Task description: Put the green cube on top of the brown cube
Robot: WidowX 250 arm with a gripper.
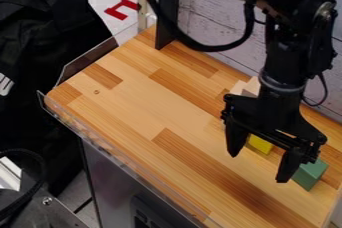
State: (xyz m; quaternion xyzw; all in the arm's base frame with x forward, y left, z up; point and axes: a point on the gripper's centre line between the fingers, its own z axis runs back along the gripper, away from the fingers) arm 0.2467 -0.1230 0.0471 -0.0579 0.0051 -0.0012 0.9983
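The black gripper (258, 168) hangs over the right part of the wooden table, its two fingers spread apart with no object held between them. The green cube (310, 174) rests on the table just right of the gripper's right finger, which covers part of its left side. Behind the gripper, near the wall, is a light tan block (251, 86), perhaps the brown cube; the arm hides its right part.
A yellow block (260, 144) lies behind and between the gripper's fingers, left of the green cube. The table (143, 107) has a clear raised edge along its front left, a dark post at the back and a white plank wall behind.
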